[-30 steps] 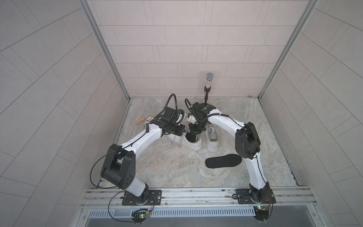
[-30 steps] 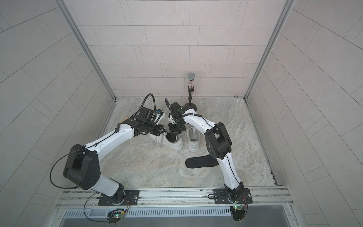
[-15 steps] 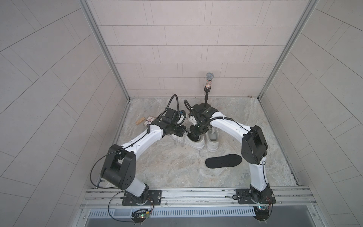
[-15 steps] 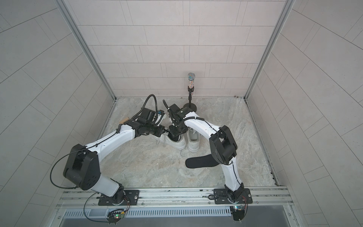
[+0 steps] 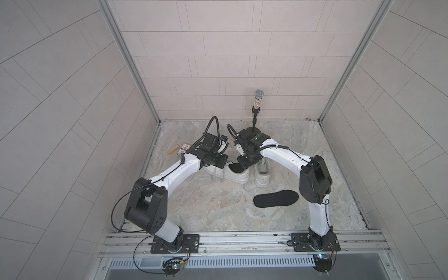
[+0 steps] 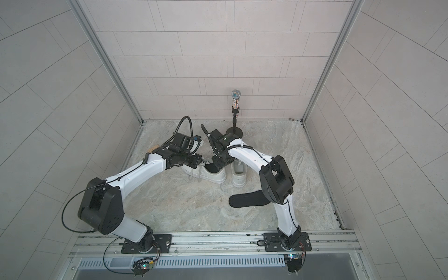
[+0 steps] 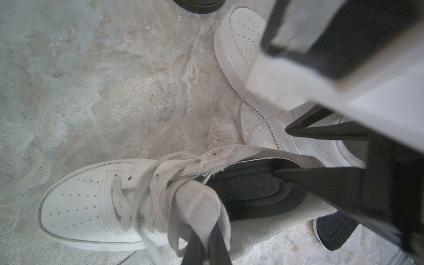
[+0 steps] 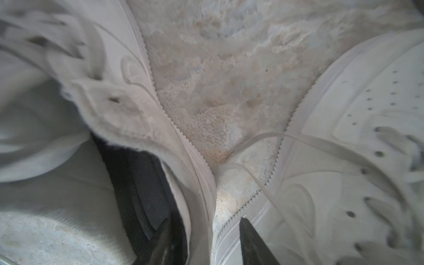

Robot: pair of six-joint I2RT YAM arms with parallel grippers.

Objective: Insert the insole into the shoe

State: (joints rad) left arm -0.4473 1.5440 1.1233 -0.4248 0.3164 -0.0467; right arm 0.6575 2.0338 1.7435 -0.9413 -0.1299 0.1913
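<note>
A white shoe [image 5: 232,177] lies on the stone floor, and the heel end of a black insole [image 5: 236,168] shows in its opening. My left gripper [image 7: 206,247] is shut on the shoe's tongue [image 7: 199,206] and holds it up. My right gripper [image 8: 206,220] is open astride the shoe's side wall. One of its fingers rests on the insole [image 8: 142,183] inside the shoe. The other stands outside, over the gap to a second white shoe [image 5: 262,177]. Both shoes [image 6: 208,175] and the insole [image 6: 211,167] appear in both top views.
A second black insole [image 5: 276,198] lies flat on the floor in front of the shoes, near the right arm's elbow. A microphone on a stand [image 5: 257,101] rises at the back wall. A small card box [image 5: 184,148] and a wooden block [image 5: 172,149] lie at the back left.
My right gripper has gone from shut to open at the shoe's heel, and that arm's elbow has swung out to the right. The left gripper still holds the tongue.
</note>
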